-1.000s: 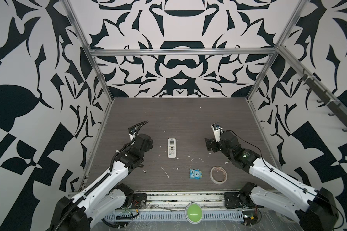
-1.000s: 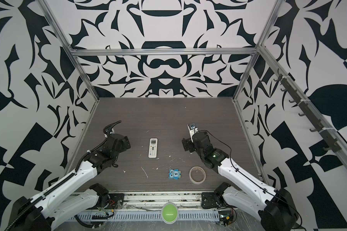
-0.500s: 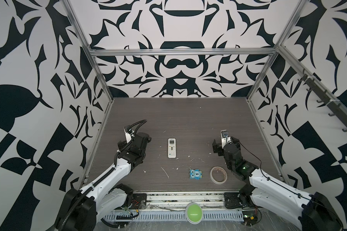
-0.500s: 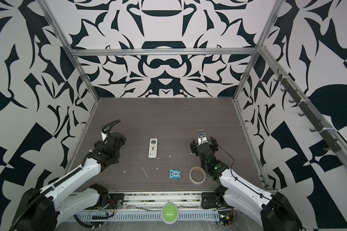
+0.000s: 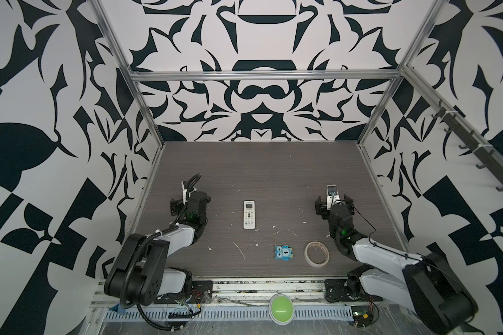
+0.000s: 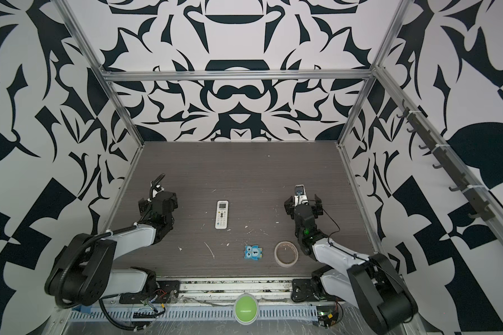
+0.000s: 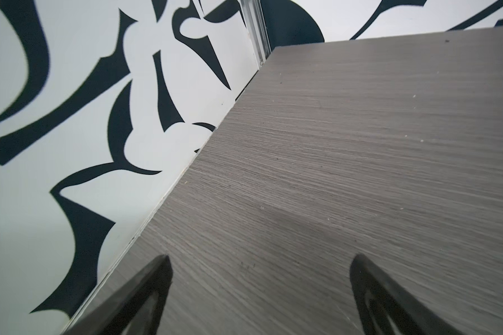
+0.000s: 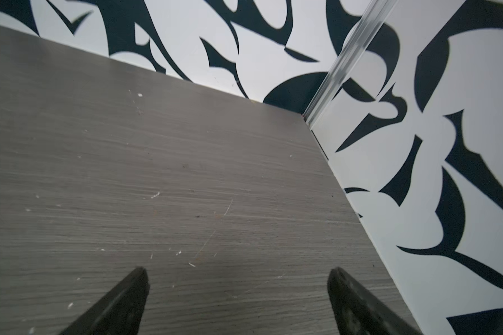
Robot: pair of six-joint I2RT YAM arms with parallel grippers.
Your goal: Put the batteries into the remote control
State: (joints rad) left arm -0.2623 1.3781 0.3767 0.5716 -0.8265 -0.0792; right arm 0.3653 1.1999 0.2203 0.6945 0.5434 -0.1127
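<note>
Remote control [image 5: 249, 214] face-up btwn pincers, untouched | L pincer [image 7: 260, 261] spread wide, empty | R pincer [image 8: 238, 272] likewise

Both arms bent low, jaws spread wide.
The left arm [image 5: 174, 235] and right arm [image 5: 372, 252] point forward; left gripper [image 7: 260, 258] and right gripper [image 8: 238, 269] gape, both empty.
</note>
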